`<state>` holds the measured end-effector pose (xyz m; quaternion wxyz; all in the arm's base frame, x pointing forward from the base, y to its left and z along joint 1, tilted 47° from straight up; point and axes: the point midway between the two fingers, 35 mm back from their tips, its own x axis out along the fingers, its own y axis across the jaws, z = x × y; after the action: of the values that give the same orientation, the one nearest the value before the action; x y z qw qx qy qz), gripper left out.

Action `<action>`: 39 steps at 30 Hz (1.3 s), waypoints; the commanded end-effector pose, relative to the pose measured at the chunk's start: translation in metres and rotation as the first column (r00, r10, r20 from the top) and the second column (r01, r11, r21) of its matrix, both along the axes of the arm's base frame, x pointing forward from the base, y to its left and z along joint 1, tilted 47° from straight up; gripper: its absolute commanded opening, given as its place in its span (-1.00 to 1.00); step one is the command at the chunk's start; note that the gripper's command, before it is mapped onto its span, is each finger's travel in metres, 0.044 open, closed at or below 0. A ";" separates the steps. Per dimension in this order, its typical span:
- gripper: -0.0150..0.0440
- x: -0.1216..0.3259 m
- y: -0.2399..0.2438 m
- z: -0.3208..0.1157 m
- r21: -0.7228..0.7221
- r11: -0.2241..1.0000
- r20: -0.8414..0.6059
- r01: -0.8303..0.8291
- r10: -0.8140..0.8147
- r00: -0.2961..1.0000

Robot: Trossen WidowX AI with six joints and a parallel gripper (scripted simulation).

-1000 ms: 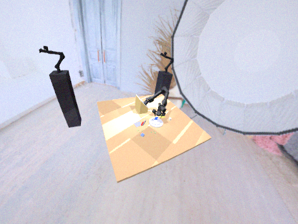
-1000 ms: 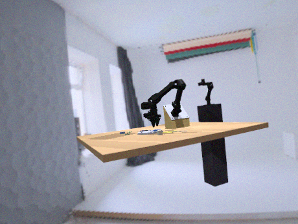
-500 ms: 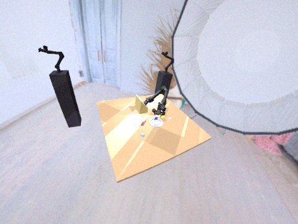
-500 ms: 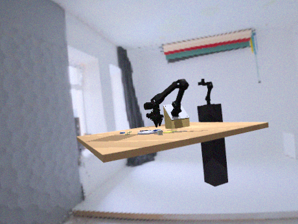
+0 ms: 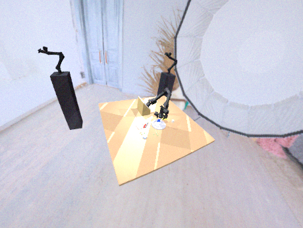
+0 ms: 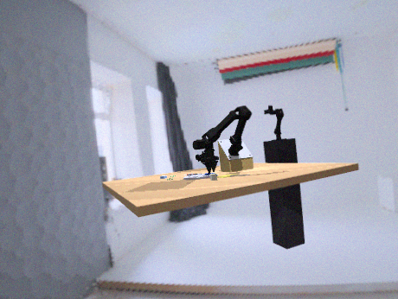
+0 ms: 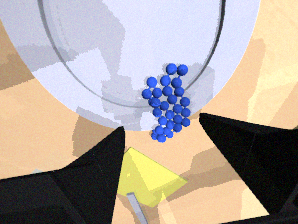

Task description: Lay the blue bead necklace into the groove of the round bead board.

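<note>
The blue bead necklace (image 7: 170, 99) (image 5: 159, 120) lies bunched in a heap across the near rim of the round bead board. Its upper beads lie over the groove and its lower end reaches past the board's edge in the wrist view. The pale round bead board (image 7: 237, 40) (image 5: 159, 126) (image 6: 190, 176) lies flat, with a dark circular groove line. My gripper (image 7: 161, 123) (image 6: 210, 171) is open and low over the board's edge, one fingertip on each side of the heap's lower part. Nothing is held. The far part of the board is outside the wrist view.
A yellow translucent flat piece (image 7: 150, 182) with a grey rod lies beside the board, below the fingertips in the wrist view. A wooden box (image 6: 238, 165) (image 5: 143, 107) with a sloped top stands behind. A small red item (image 5: 145, 125) and green bits (image 5: 156, 134) (image 6: 171, 177) lie on the table.
</note>
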<state>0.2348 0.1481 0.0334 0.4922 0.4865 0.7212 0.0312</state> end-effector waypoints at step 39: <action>-0.48 -0.002 0.007 -0.005 0.002 1.000 -0.003 -0.002 0.002 1.000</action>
<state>0.2329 0.1545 0.0277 0.4902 0.4869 0.7223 0.0308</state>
